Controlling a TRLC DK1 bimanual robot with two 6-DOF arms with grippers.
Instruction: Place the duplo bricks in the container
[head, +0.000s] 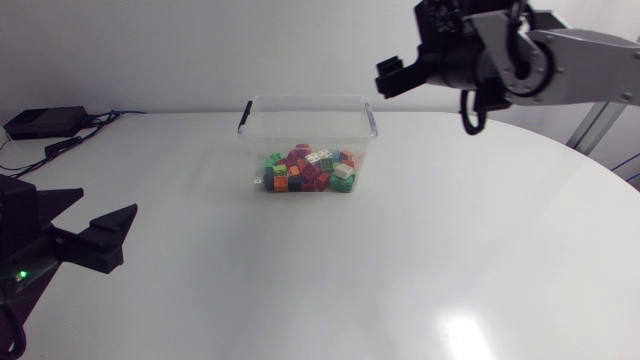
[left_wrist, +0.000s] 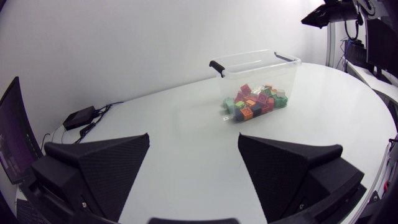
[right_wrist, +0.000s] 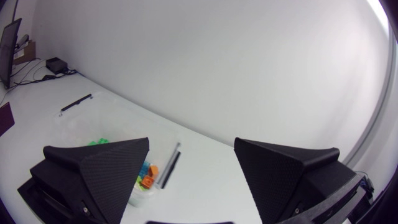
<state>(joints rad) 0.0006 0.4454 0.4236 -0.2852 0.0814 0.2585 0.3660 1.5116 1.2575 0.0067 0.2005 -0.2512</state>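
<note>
Looking down in the head view, a clear plastic container (head: 300, 125) stands at upper centre of the frame on the white table (head: 420, 270), with a heap of multicoloured duplo bricks (head: 310, 170) on its floor. The left gripper (head: 107, 202) sits at lower left, fingers spread wide and empty. The right gripper (head: 398, 75) hangs at upper right, above and just beside the container's rim.

Left wrist view: the left gripper (left_wrist: 194, 138) stands wide apart, nothing between its fingers. Well ahead of it the container (left_wrist: 261, 62) holds the bricks (left_wrist: 255, 102); a black box (left_wrist: 79, 116) with cables lies off to one side.

Right wrist view: the right gripper (right_wrist: 191, 142) is wide open and empty. The container (right_wrist: 81, 118) lies below it, partly hidden by one finger, a few bricks (right_wrist: 146, 177) showing beside that finger.
</note>
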